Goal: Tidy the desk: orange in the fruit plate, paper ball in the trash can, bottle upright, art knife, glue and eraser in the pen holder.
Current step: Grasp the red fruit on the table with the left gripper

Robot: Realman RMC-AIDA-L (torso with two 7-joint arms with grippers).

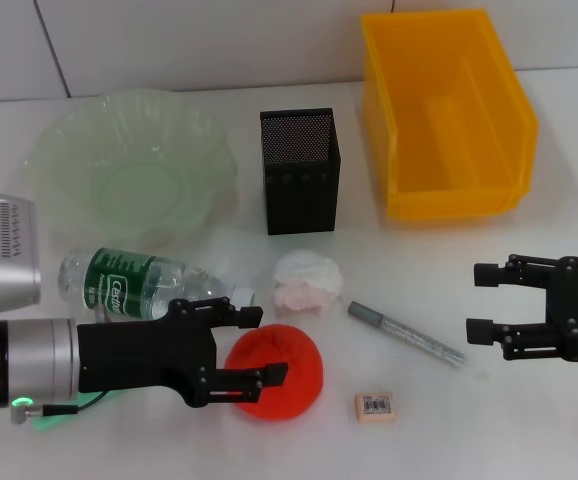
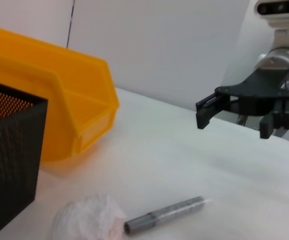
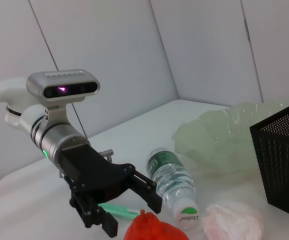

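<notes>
The red-orange orange lies near the front of the table, and my left gripper stands open with its fingers on either side of the orange's left part. In the right wrist view a green stick lies under that gripper. Behind the gripper, the bottle lies on its side. The white paper ball, grey art knife and eraser lie in the middle. My right gripper hovers open at the right, holding nothing.
The green translucent fruit plate stands at the back left, the black mesh pen holder at the back centre, and the yellow bin at the back right. A wall runs behind the table.
</notes>
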